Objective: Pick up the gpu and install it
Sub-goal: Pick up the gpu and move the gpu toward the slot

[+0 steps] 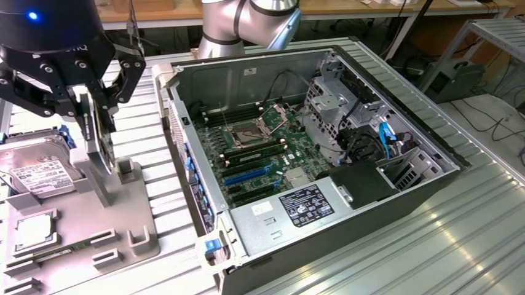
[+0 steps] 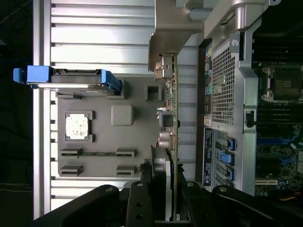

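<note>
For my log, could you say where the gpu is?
The gpu stands on edge in the tool, over the grey fixture, on the exterior view's left of the case.

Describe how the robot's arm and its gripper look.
The arm is a round silver-grey metal tube with darker grey joint caps. The gripper is matt black, with a rounded body, a small glowing blue light on it, and linked black fingers with round screw holes.

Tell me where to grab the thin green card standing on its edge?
Probably by its top edge, from straight above, pinching both flat faces. The gpu stands upright and thin over the grey holder, so its broad faces suit a pinch. The gripper clamps it this way.
</note>
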Tool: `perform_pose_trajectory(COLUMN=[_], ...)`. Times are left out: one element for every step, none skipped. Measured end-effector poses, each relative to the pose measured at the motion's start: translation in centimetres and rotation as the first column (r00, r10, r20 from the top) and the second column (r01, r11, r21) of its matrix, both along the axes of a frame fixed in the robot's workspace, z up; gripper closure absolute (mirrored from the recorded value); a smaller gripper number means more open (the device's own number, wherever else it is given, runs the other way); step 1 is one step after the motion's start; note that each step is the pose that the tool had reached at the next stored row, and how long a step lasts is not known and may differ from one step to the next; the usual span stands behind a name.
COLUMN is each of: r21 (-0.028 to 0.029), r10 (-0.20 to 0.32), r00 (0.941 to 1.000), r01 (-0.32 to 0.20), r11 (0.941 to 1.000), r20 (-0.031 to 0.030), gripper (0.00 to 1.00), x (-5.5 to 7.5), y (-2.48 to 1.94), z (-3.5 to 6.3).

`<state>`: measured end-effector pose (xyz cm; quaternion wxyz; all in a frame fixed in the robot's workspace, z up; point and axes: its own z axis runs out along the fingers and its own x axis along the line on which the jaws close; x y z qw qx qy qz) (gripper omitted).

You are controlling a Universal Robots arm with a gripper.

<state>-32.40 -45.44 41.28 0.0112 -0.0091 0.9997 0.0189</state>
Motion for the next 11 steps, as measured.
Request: perform_pose_trajectory(r21=[0.0,-0.0003,-0.0003,-0.0003,0.0001,0.0,0.0,-0.0001,0.0001,0.0001,0.0], r10=[0.0,0.0,0.0,0.0,0.0,0.0,0.0,0.0,0.0,0.0,0.0], r00=[1.0,1.0,1.0,1.0,1.0,1.0,1.0,1.0,1.0,1.0,1.0], r01=[0.0,0.0,0.0,0.0,0.0,0.0,0.0,0.0,0.0,0.0,0.0], r11=[1.0,1.0,1.0,1.0,1.0,1.0,1.0,1.0,1.0,1.0,1.0], r20=[-0.0001,-0.0003,-0.0002,-0.0003,0.0001,0.0001,0.0001,0.0,0.0002,0.0003,0.0005], gripper=[0.72,0.72,0.72,0.72,0.72,0.72,0.72,0.72,0.72,0.72,0.72], x=[0.0,0.0,0.0,0.0,0.0,0.0,0.0,0.0,0.0,0.0,0.1], y=[0.0,0.0,0.01,0.01,0.0,0.0,0.0,0.0,0.0,0.0,0.01], z=[0.01,0.08,0.28,0.54,0.81,1.1,1.35,1.53,1.64,1.67,1.67])
